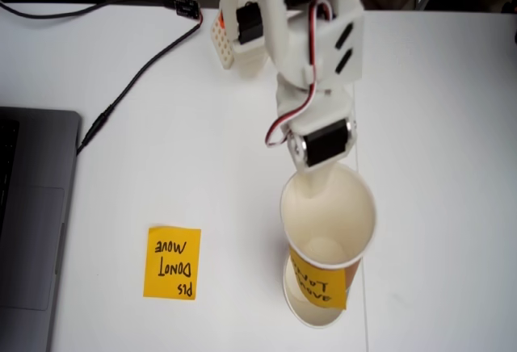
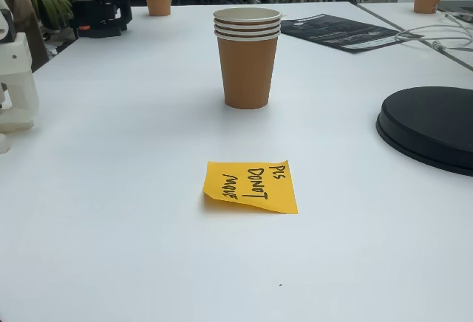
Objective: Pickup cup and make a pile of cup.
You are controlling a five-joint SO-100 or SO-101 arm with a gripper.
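A fixed view: the cup (image 1: 327,227), clamped at its rim by the gripper (image 1: 311,176), is best centred over the pile of cup (image 2: 247,56) before release.

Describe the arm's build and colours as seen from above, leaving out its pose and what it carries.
The arm is white plastic in blocky printed segments, with black servo motors set into it and two dark slots on one plate. A twisted red, white and black cable runs down its side. The gripper is white too.

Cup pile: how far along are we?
Done: a pile of nested cups stands on the table, four rims showing. In hand: the gripper holds the cup by its rim, above the pile. Left: lower it in, release.
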